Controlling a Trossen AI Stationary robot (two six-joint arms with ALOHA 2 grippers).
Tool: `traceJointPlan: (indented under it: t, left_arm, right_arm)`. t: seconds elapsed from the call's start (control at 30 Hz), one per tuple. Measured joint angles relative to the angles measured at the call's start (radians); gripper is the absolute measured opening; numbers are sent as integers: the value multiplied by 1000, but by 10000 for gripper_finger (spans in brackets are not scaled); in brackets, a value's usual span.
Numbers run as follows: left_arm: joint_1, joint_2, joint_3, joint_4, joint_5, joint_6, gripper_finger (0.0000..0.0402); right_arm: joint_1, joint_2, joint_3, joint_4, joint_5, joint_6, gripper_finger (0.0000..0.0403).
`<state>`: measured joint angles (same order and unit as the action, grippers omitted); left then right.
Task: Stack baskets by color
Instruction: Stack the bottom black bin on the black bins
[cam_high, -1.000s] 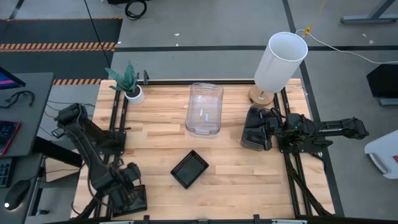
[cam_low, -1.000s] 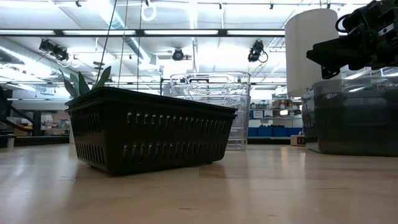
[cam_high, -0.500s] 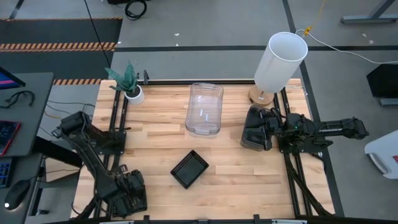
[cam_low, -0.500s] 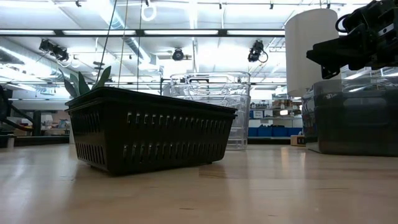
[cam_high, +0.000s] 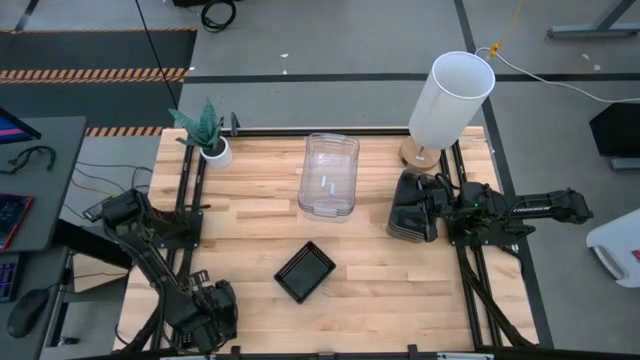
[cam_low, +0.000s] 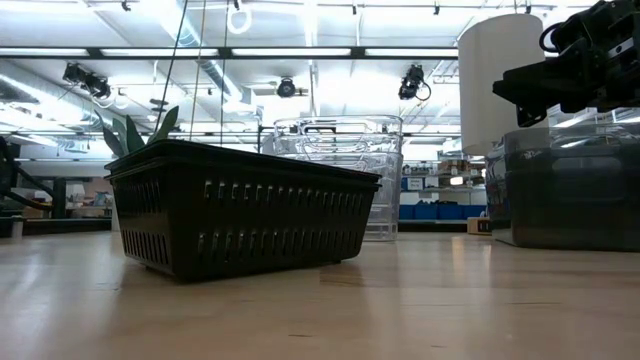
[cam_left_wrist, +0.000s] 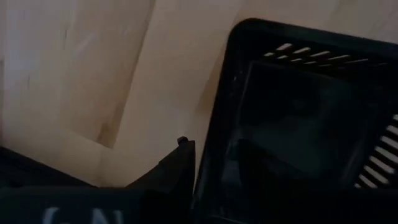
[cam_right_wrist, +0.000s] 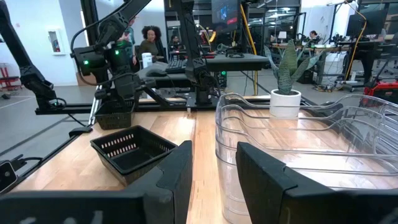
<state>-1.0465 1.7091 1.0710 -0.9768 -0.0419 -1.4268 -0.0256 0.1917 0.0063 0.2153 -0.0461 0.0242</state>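
One black perforated basket stands alone on its base near the table's middle front. A second black basket sits at the near left corner. My left gripper points down right over it and hides it in the high view. Two clear baskets are nested at the far middle. The grey baskets are stacked at the right. My right gripper hangs level and open above their right edge, with nothing between its fingers.
A tall white lamp shade stands at the far right corner and a small potted plant at the far left. Dark frame rails run along both sides of the table. People are in the room behind.
My left gripper has sunk and drifted toward the table's near edge, onto the black basket at the near left corner. That basket showed beside it before and is now covered in the high view.
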Motion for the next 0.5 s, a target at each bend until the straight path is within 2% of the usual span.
traceJointPlan:
  t: [0.13,0.33,0.5]
  left_arm:
    - [16,18,0,-1,9,52,91]
    - [64,19,2,-35,19,163,12]
    - [131,18,36,-128,-14,209,10]
  right_arm:
    - [0,0,0,0,0,0,130]
    - [0,0,0,0,0,0,130]
    - [0,0,0,0,0,0,130]
